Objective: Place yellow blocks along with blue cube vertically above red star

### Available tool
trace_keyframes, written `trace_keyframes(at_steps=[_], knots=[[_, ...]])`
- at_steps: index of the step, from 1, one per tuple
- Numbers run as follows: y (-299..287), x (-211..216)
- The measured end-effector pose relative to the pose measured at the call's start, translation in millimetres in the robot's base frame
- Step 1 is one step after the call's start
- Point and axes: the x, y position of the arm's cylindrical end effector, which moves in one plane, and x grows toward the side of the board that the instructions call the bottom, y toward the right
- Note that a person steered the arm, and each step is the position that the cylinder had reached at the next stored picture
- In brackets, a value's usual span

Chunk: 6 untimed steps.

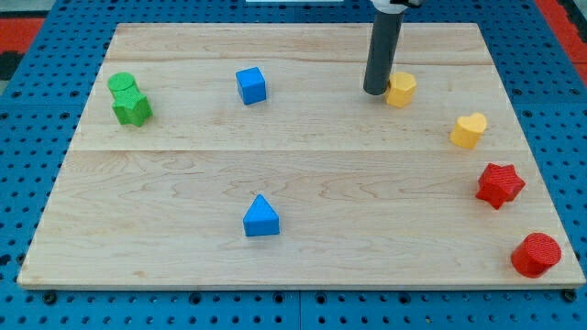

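My tip, a bare rod with nothing to open or pinch, rests on the wooden board touching the left side of a yellow block at far right. A yellow heart lies nearer, just beyond the red star. The blue cube sits well left.

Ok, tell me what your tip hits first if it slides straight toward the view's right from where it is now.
My tip sits just left of the yellow block, apparently touching it or nearly so. Sliding right, it would meet that block first. The yellow heart-shaped block lies lower, likely off that line.
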Motion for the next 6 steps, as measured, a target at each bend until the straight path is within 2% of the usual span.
trace_keyframes(at_steps=[2, 3, 5, 6], knots=[[75.9, 18.4], [24.0, 36.4], [-5.6, 190.8], [-81.0, 201.2]])
